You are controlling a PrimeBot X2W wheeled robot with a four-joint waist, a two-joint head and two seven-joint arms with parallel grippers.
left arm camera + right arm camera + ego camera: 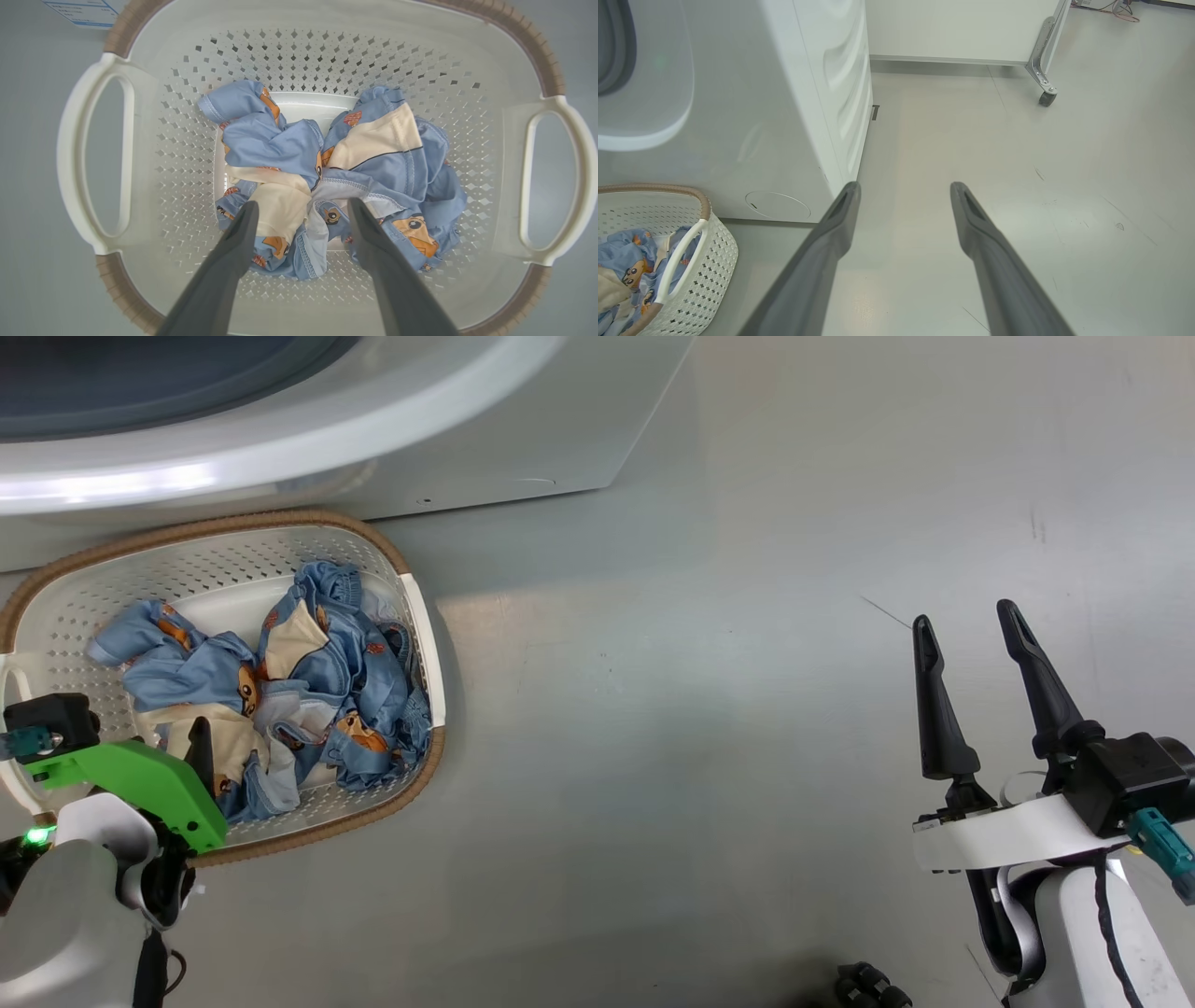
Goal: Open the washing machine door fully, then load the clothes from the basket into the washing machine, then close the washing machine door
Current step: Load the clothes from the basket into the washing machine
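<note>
Fingers of the left gripper [302,205], long and dark, stand spread wide and hold nothing, poised just above the middle of the small cream-white perforated plastic basket [327,56] with its brown woven rim. Inside the basket lie the clothes [280,149], crumpled light-blue fabric printed with orange-brown and cream figures. A good pick would drop onto the raised central fold, sink deep and close on several layers, clear of the basket's wall. Well right of the basket, the right gripper [964,614] hangs open and empty. Just behind the basket stands the big white washing machine [523,439].
</note>
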